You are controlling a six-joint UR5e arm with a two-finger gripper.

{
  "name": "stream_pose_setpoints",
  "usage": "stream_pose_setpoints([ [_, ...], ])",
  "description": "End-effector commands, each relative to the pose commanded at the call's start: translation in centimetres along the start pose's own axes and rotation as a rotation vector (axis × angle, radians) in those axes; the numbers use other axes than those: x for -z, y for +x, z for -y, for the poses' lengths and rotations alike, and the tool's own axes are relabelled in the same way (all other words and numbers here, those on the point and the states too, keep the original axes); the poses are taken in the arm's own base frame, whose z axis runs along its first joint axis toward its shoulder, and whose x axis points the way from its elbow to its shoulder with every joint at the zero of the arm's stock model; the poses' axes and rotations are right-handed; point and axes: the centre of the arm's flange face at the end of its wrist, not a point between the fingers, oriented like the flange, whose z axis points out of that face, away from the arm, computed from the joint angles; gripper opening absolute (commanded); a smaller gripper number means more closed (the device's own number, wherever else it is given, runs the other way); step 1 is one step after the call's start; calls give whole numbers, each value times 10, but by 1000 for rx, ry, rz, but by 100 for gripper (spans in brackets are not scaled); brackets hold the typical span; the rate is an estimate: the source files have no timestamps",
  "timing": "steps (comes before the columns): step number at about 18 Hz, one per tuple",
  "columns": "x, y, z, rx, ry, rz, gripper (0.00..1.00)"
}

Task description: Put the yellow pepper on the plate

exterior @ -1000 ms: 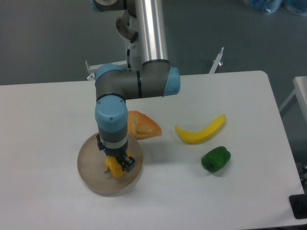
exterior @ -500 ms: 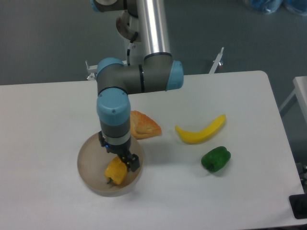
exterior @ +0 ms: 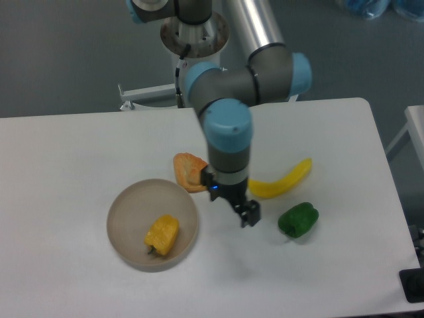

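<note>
The pepper (exterior: 161, 234) is seen lying inside the plate (exterior: 126, 205). The end effector (exterior: 248, 216) is held empty above the tabletop (exterior: 79, 146); it is fully open.

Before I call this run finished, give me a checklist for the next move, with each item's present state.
1. yellow pepper inside the plate: ok.
2. Pepper free of the end effector: ok, it hangs over bare table, well right of the plate.
3. End effector empty: ok, nothing between its fingers.
4. End effector open or shut: open.
5. Arm clear of the pastry, banana and green pepper: ok, it is well above them, though it overlaps the first two in this view.
</note>
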Motion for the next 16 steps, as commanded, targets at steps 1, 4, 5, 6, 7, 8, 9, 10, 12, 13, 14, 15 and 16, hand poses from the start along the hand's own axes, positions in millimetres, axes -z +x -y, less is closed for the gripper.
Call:
stream_pose_setpoints([
  [1, -1, -4, -10, -3, -6, -13, 100],
  [4, -14, -16, -42, -64, -26, -72, 100],
  [5, -15, -19, -50, -75, -30, -84, 100],
  [6, -13, -20, -59, -85, -38, -104, 100],
  [7, -11, -22, -69, -87, -41, -114, 100],
  [8, -9, -23, -72, -93, -43, -121, 100],
  [9, -10, -22, -73, -95, -45, -127, 100],
  [10, -10, -22, -73, -95, -45, -129, 100],
  [12, -10, -22, -73, -97, -47, -130, 100],
  [13, -10, -22, -73, -97, -49, -130, 100],
  [14, -12, -23, -75, -93, -45, -132, 100],
  [15, -13, -23, -74, -93, -39, -136, 100],
  [16, -14, -22, -74, -92, -33, -139, 100],
])
